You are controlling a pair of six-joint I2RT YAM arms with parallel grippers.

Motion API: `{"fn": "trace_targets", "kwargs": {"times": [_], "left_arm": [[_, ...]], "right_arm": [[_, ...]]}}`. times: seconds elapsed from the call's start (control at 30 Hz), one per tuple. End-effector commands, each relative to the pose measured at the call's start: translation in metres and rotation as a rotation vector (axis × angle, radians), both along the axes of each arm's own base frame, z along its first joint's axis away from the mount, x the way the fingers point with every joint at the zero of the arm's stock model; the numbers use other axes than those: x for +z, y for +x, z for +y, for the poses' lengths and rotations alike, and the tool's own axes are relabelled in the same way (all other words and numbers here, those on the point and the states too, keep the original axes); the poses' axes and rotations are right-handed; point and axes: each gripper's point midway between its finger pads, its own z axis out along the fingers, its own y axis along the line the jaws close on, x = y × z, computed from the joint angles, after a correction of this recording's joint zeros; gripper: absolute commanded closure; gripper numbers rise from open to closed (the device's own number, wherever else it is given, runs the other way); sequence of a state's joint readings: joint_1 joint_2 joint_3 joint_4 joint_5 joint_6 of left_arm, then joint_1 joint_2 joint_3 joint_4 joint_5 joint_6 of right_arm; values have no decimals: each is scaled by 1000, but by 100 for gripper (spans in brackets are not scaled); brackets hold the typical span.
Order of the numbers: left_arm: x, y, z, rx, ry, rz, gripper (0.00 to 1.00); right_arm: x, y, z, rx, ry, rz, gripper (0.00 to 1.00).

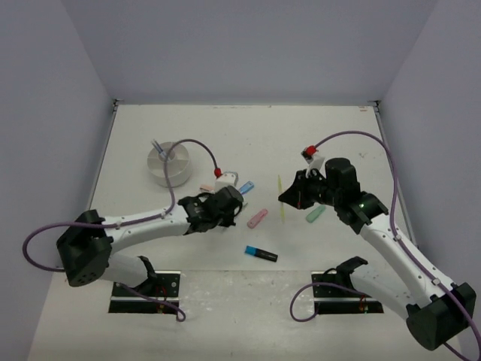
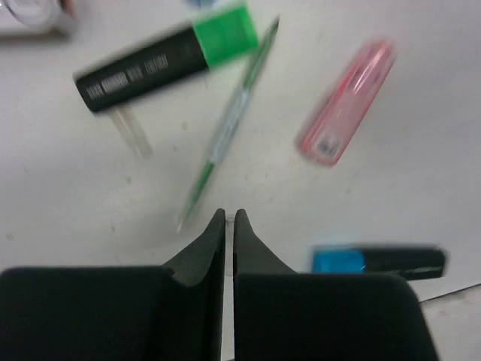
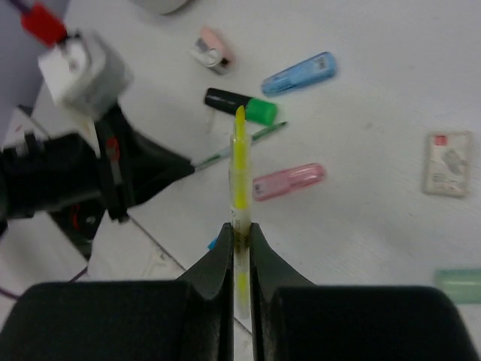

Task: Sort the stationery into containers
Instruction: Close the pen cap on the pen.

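My right gripper (image 1: 291, 197) is shut on a thin yellow pen (image 1: 281, 200) and holds it above the table; in the right wrist view the pen (image 3: 240, 162) sticks out past the gripper (image 3: 240, 226). My left gripper (image 1: 225, 201) is shut, and nothing shows between the jaws in its wrist view (image 2: 228, 214). Below it lie a green-ended highlighter (image 2: 165, 64), a green pen (image 2: 225, 135), a pink marker (image 2: 347, 101) and a blue-ended highlighter (image 2: 376, 261). The white cup (image 1: 170, 164) stands at the back left with a thin pen in it.
A blue marker (image 1: 245, 186), a pink eraser (image 1: 208, 187), a pink marker (image 1: 257, 218), a mint marker (image 1: 316, 213) and the blue-ended highlighter (image 1: 261, 253) lie between the arms. A white eraser (image 3: 449, 163) lies right of the yellow pen. Walls enclose the table.
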State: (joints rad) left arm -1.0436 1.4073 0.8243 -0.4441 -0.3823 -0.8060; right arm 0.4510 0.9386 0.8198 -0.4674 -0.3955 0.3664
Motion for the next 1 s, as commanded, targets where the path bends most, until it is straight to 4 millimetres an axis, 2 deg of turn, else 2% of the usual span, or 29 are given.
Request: {"fn": "trace_targets", "kwargs": {"times": [0.0,0.1,0.23,0.3,0.43,0.7,0.97], "left_arm": [[150,74,-29,-14,-420,-352,100],[241,76,-36,-109,-654,-556,100],[294,60,-43,-249,-796,-679,100],[305,53,-44,-283,-839,-709,100],[310,46,-41,-298,-877,-727,100],[301,48,-31,-242,-860,-721,100],[299,46,-36,-257,-891,-708,100]], "right_arm": [[49,-35,59,327,370,-159,100],[46,-55,87,450,478,-139,100],[55,-68,119,542,521,-139,100],[59,-65,126,534,525,-160,100],[66,-48,131,469,527,-209,100],[81,-41,119,395,507,-309,100],[84,-37,112,355,481,-340,100]]}}
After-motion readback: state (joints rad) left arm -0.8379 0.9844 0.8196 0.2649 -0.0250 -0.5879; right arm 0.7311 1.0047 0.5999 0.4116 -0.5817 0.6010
